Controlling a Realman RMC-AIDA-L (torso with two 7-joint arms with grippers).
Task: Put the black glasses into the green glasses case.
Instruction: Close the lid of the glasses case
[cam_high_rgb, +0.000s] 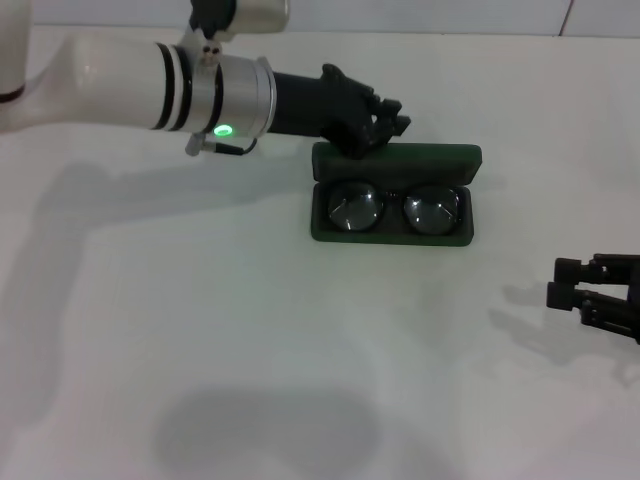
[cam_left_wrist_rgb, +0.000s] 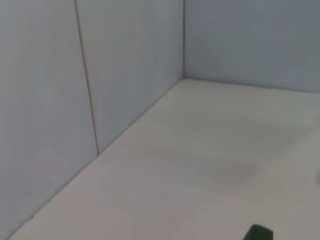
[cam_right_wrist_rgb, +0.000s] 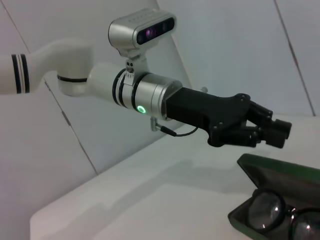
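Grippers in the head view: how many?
2. The left gripper is at the open green case's lid edge; the right gripper is raised above the table's right side.

White table (cam_high_rgb: 250, 330); green glasses case (cam_high_rgb: 395, 236)

You had a glossy white left arm (cam_high_rgb: 100, 75) with black bands near the wrist, then a silver collar with a lit green LED (cam_high_rgb: 222, 130) and a thin cable looping under it. A silver camera (cam_right_wrist_rgb: 142, 31) sat on top. Both the left gripper (cam_high_rgb: 385, 120) and right gripper (cam_high_rgb: 590, 295) were chunky matte black.
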